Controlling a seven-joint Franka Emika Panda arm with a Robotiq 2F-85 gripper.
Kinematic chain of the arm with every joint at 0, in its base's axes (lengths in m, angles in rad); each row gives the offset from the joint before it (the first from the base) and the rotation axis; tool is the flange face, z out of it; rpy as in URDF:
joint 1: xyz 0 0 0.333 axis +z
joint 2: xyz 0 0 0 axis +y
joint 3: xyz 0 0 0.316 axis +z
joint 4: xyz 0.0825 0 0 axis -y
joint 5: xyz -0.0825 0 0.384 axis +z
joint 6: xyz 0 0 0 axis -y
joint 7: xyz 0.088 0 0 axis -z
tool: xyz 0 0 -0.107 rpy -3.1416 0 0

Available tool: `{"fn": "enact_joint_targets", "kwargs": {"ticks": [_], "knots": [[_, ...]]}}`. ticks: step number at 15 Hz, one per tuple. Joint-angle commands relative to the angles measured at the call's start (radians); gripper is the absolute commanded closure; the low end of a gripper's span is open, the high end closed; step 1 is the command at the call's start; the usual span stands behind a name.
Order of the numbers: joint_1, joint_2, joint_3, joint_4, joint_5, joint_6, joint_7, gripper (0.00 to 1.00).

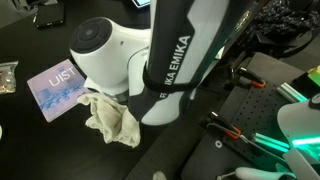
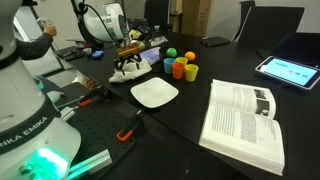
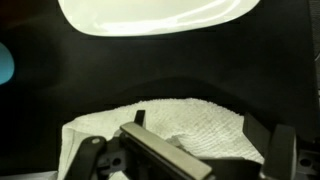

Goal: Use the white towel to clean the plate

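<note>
towel (image 3: 175,125) near plate (image 3: 150,15), not touching, cups (image 2: 181,68) behind plate, book (image 2: 243,125) rt

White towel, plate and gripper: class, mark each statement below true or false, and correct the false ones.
1. The white towel lies on the plate. False: it lies on the dark table, apart from the plate.
2. The gripper is open and holds nothing. True.
3. The coloured cups stand on the plate. False: they stand on the table, apart from it, and the plate is bare.
4. An open book lies on the table. True.
5. A blue-and-white booklet lies beside the towel. True.
</note>
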Motion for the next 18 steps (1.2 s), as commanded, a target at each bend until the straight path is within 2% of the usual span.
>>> {"fn": "enact_joint_targets", "kwargs": {"ticks": [1, 4, 8, 18], "knots": [[0.048, -0.033, -0.013, 0.019, -0.081, -0.141, 0.169, 0.0], [0.029, -0.017, 0.028, 0.05, -0.11, -0.215, 0.224, 0.0], [-0.01, 0.021, 0.086, 0.093, -0.111, -0.262, 0.236, 0.0], [-0.064, 0.081, 0.21, 0.198, -0.087, -0.271, 0.236, 0.0]]}}
